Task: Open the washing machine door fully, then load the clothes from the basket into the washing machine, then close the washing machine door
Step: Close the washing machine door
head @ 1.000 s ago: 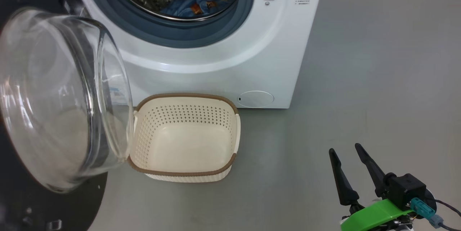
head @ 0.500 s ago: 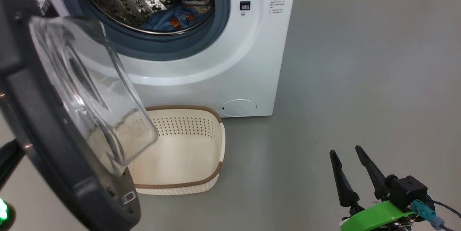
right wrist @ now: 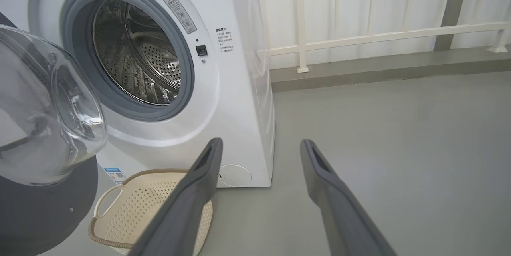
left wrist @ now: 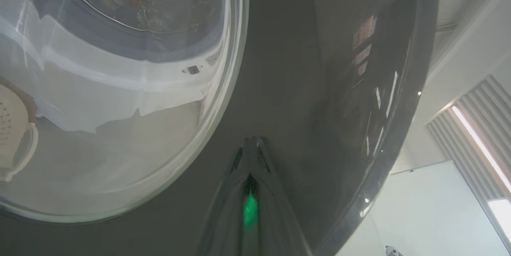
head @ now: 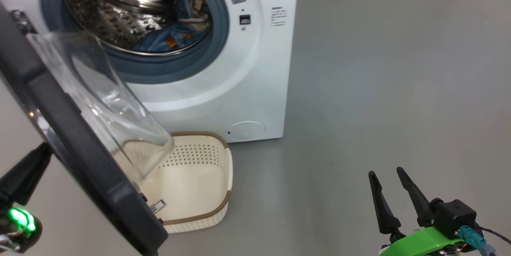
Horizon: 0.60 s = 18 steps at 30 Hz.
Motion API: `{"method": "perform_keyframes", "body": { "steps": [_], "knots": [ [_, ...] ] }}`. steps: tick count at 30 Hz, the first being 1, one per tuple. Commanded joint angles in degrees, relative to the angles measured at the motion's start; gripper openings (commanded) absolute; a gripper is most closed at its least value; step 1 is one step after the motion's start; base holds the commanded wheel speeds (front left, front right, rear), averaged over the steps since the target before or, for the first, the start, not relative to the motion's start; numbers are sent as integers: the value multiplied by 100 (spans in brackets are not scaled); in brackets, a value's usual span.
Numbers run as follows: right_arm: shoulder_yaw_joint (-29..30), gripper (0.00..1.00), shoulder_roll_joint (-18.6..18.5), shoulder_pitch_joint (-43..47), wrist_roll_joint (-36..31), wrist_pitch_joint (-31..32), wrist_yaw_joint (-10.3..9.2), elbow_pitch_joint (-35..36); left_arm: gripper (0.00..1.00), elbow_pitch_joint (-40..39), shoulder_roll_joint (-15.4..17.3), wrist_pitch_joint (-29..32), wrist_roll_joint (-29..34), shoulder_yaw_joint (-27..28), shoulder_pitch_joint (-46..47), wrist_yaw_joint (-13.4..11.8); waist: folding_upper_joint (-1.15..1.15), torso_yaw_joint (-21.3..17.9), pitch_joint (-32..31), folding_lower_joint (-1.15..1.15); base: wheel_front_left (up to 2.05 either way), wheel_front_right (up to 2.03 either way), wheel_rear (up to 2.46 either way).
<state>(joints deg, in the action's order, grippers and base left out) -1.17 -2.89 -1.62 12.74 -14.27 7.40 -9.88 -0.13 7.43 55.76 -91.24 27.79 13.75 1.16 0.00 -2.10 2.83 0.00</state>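
Observation:
The washing machine (head: 255, 68) stands at the upper left with its door (head: 80, 144) swung partway, black rim edge-on and glass bowl (head: 100, 96) facing the drum. Blue bear-print clothes (head: 171, 36) lie inside the drum. The basket (head: 223, 176) sits empty on the floor below the opening, partly behind the door. My left gripper (head: 42, 154) is shut behind the door; in the left wrist view its tips (left wrist: 251, 142) meet the door's glossy black outer face (left wrist: 303, 88). My right gripper (head: 389, 176) hangs open and empty over the floor at the lower right, apart from everything.
Bare grey floor (head: 379, 68) spreads to the right of the machine. In the right wrist view, between my open right gripper (right wrist: 259, 144) and the back, a white railing (right wrist: 359, 38) and pale curtain wall stand on a raised ledge behind the machine (right wrist: 235, 88).
The head camera has turned, shifting the scene left. The door has swung from bowl-facing-me to edge-on, nearer the opening. My left gripper has come into view behind it. The right gripper has moved a little.

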Motion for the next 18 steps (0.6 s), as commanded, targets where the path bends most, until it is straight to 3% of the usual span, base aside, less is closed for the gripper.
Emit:
{"method": "perform_keyframes", "body": {
  "steps": [1, 10, 18],
  "knots": [
    [-126, 100, 1, -21, 10, -71, 9, 138, 0, -48, 106, -119, 133, 115, 309, 125, 0, -161, -74, 0, 0, 0, 0],
    [-131, 100, 1, 26, -19, -72, 9, 193, 0, 598, -103, -1015, 733, 64, 646, 520, 0, -419, -44, 0, 0, 0, 0],
    [-190, 100, 2, -53, 13, -73, 9, 237, 0, 1005, -304, -1700, 805, -64, 1085, 626, 0, -544, 127, 0, 0, 0, 0]
  ]
}}
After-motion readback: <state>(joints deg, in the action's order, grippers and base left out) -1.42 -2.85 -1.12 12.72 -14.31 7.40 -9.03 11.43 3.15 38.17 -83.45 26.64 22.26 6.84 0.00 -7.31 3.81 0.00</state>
